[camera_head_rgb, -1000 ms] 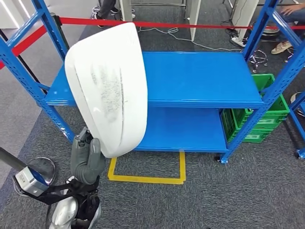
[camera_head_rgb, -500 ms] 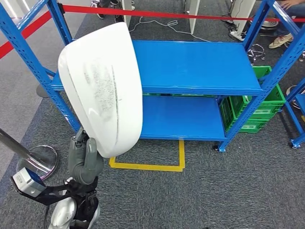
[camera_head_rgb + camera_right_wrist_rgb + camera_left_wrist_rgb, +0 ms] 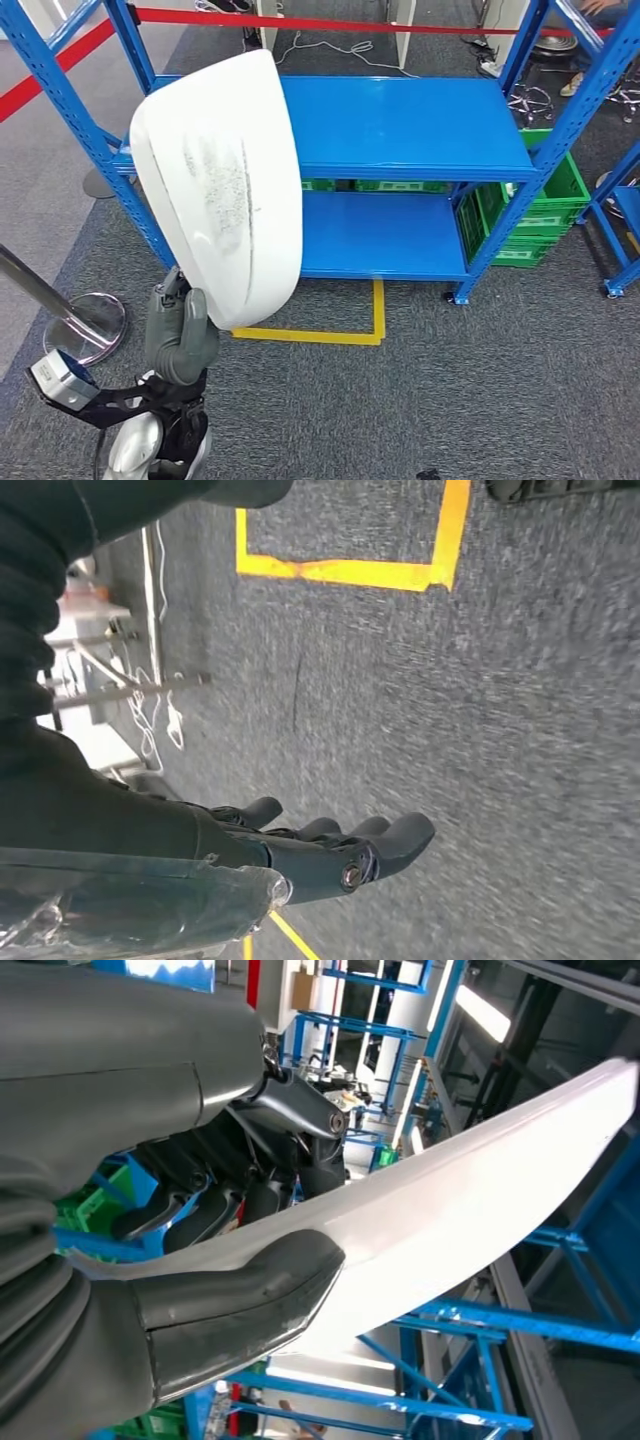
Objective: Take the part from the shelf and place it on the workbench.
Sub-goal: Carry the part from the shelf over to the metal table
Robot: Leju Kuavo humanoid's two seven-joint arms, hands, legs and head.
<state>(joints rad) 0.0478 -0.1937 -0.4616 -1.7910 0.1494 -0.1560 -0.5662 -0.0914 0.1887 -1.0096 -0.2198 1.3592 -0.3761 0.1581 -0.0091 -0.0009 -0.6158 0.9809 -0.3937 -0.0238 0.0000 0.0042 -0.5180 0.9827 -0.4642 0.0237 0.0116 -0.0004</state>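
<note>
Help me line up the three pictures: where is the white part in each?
Head view: white part upper left, held up by the left hand.
Left wrist view: part crosses the picture as a long white edge, pinched by the hand.
Right wrist view: not in it.
Shared landmark: yellow floor tape.

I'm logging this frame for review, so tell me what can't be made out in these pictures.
- Left end of the blue shelf: head view, hidden behind the white part.
- Left hand fingers: head view, behind the part's lower edge.
- Part's full outline: left wrist view, seen edge-on, cut off at the picture's edge.
- Carpet around the right hand: right wrist view, blurred.
</note>
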